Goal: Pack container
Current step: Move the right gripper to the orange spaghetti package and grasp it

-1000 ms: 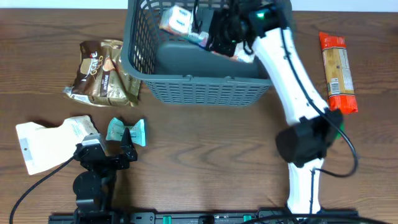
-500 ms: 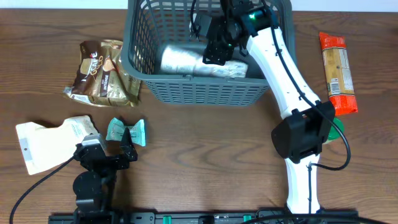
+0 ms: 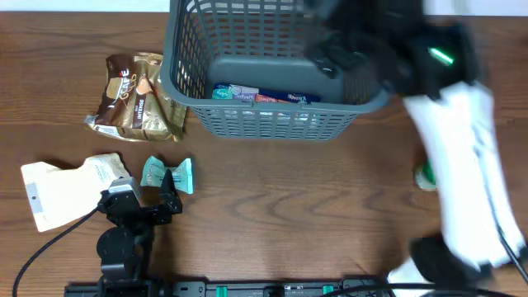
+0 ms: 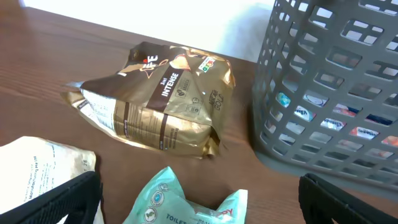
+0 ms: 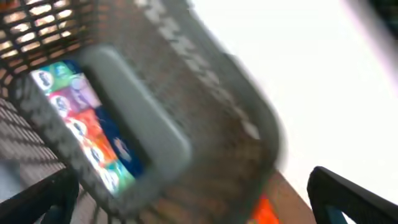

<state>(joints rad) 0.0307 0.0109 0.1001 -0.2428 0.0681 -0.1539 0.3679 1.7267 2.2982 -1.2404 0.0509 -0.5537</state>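
**Packet dropped, right arm pulls clear**

The right gripper [image 5: 193, 205] has let go: its fingers now stand wide apart and empty, and the arm swings out of the basket [image 3: 264, 120] at the table's far edge. A colourful packet [image 3: 264, 93] now lies on the basket floor against the near wall, so one item looks packed. The left gripper [image 4: 199, 205], also apart, sits by the teal packet [image 3: 167, 175]. The coffee bag [image 3: 136, 97] and white pouch [image 3: 70, 188] are left outside.

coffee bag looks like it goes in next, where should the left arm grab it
Likely the crimped gold end of the coffee bag nearest the basket, from above: it lies flat with a puffy, wide belly, while that end tapers thin enough to pinch.
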